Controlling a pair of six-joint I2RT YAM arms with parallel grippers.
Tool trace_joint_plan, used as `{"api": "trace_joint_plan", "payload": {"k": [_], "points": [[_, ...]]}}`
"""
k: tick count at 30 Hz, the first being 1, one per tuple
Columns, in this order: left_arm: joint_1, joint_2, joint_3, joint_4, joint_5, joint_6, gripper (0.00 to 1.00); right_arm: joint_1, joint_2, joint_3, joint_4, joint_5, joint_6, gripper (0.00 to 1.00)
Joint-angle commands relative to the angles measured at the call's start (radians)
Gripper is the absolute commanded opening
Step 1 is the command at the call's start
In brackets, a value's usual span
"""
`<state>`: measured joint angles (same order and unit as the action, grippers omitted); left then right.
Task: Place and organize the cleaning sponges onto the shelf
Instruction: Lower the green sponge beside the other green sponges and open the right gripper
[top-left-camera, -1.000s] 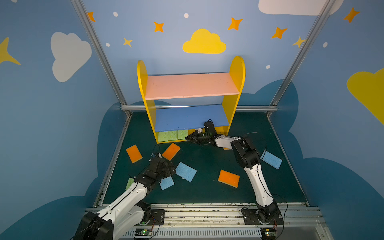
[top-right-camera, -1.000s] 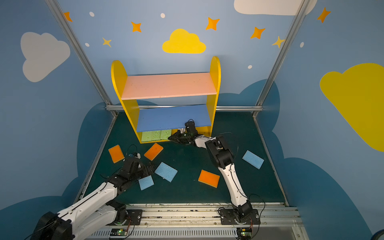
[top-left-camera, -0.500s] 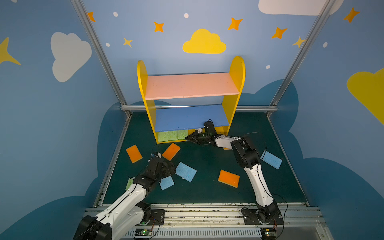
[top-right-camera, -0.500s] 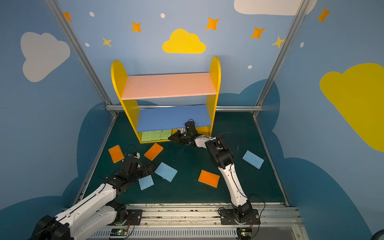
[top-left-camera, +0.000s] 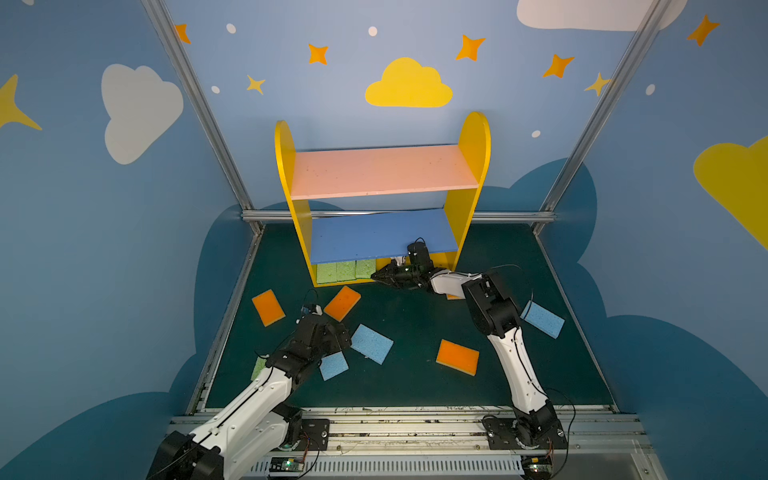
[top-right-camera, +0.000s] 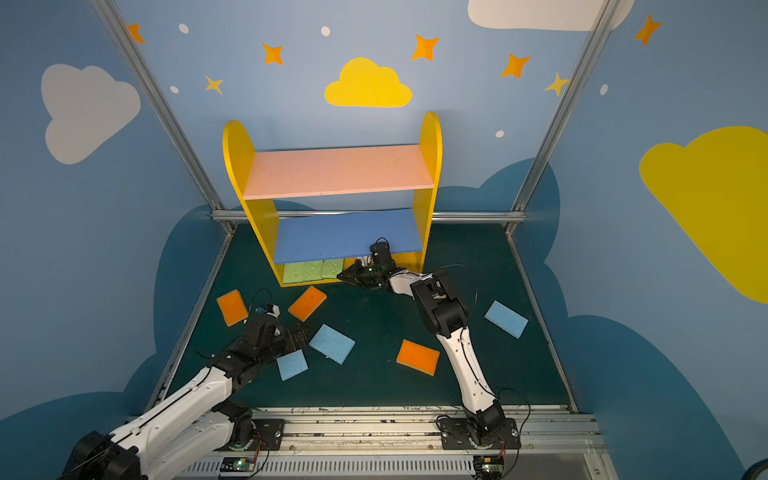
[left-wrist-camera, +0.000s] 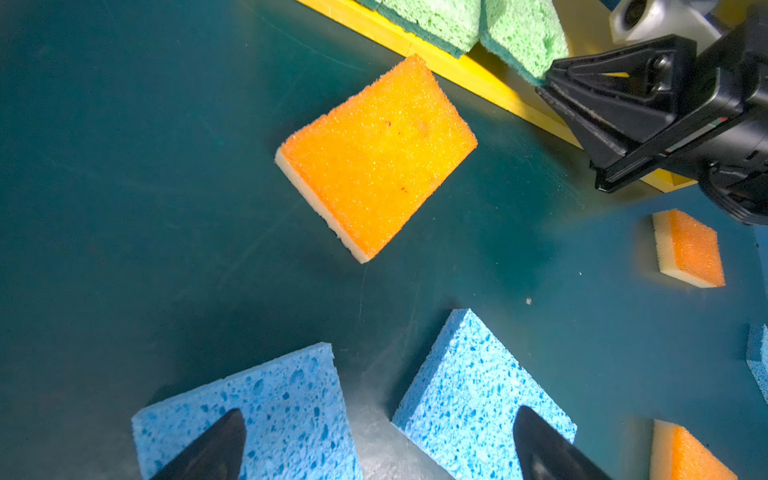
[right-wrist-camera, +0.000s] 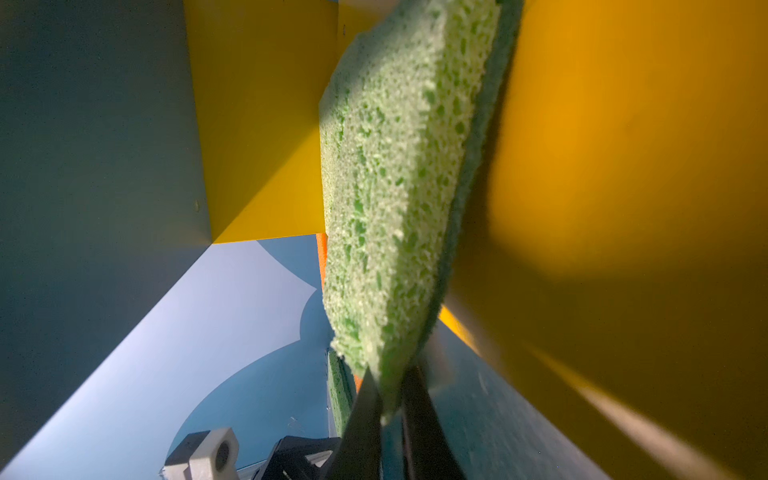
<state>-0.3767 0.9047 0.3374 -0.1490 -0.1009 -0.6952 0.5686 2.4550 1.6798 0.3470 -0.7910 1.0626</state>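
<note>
Reaching into the bottom tier of the shelf (top-left-camera: 473, 137) at centre frame, with right gripper (top-left-camera: 379, 277) clamping tight on a corner of the rightmost green sponge (top-left-camera: 365, 269). Hovering at lower left with left gripper (top-left-camera: 341, 341) spread wide and empty above two blue sponges (top-left-camera: 372, 344), orange sponges (top-left-camera: 342, 302) lying nearby.

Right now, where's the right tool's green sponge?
The green sponge sits rightmost of three on the shelf's bottom board, under the blue board, in both top views.

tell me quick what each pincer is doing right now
left pincer: open, holding nothing
right pincer: closed on a green sponge
</note>
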Motion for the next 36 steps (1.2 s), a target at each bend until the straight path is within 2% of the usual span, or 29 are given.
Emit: {"api": "trace_joint_plan", "payload": {"k": [1,12,16,21,26,36], "points": [[0.004,0.0,-0.003,0.001,0.003,0.016,1.0,-0.073,0.034,0.021,-0.041,-0.007,0.018,0.11],[0.007,0.012,-0.001,0.009,0.006,0.016,1.0,-0.116,0.02,0.023,0.006,-0.034,0.045,0.11],[0.008,0.013,-0.003,0.01,0.007,0.017,0.99,-0.104,0.022,0.04,-0.036,-0.037,-0.005,0.11],[0.007,0.007,-0.002,0.005,0.01,0.018,0.99,-0.086,0.037,0.112,-0.208,-0.041,-0.125,0.11],[0.008,0.009,-0.005,0.011,0.009,0.018,0.99,-0.079,0.024,0.121,-0.305,-0.009,-0.209,0.11],[0.009,0.02,-0.001,0.013,0.012,0.017,0.99,-0.04,0.066,0.146,-0.27,-0.01,-0.187,0.13]]}}
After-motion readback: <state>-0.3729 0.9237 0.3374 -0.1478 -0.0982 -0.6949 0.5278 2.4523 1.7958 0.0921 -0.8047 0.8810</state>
